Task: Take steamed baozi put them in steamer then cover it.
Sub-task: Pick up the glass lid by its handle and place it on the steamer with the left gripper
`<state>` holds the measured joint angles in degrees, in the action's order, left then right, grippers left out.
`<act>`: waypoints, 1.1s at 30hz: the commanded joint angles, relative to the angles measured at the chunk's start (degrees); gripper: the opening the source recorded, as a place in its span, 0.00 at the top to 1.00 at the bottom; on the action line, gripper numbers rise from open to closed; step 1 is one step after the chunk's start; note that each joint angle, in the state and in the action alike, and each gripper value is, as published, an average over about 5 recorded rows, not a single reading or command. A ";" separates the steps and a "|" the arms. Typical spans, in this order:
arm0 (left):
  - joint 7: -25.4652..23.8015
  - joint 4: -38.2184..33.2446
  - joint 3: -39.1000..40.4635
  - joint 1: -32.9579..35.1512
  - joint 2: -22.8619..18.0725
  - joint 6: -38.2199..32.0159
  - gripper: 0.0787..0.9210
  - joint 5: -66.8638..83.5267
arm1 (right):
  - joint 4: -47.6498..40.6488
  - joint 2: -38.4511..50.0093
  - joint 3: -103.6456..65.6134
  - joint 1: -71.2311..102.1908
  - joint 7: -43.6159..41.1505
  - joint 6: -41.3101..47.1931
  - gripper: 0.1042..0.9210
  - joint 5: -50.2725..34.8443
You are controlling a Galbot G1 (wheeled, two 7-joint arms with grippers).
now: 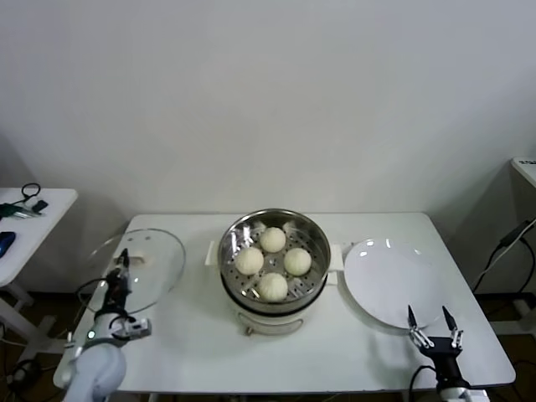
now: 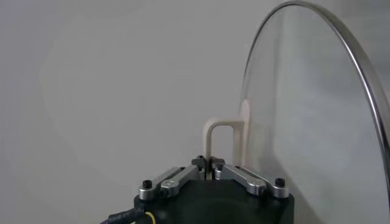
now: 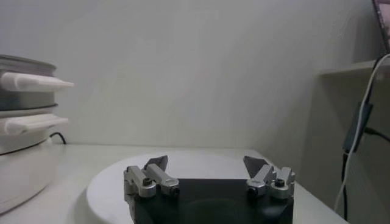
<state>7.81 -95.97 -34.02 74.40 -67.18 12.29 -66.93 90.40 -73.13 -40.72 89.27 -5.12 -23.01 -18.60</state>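
Right of steamer (image 1: 272, 261): white plate (image 1: 394, 280).

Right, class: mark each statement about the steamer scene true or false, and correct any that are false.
1. All four baozi sit in the steamer. True.
2. The cover sits on the steamer. False: it is held off to the robot's left, tilted up.
3. The left gripper is shut on the cover's handle. True.
4. The right gripper holds a baozi. False: it is open and empty, at the plate's near edge.
5. The plate still carries one baozi. False: no baozi is on it.
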 commanded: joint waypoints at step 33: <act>-28.31 -22.33 41.06 -16.15 -13.10 31.02 0.93 -24.47 | -1.14 3.94 2.46 -3.62 0.80 6.13 0.12 2.14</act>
<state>-16.84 -118.09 -0.04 61.79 -75.39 40.08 -84.72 89.89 -69.93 -38.41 86.55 -4.04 -17.29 -15.23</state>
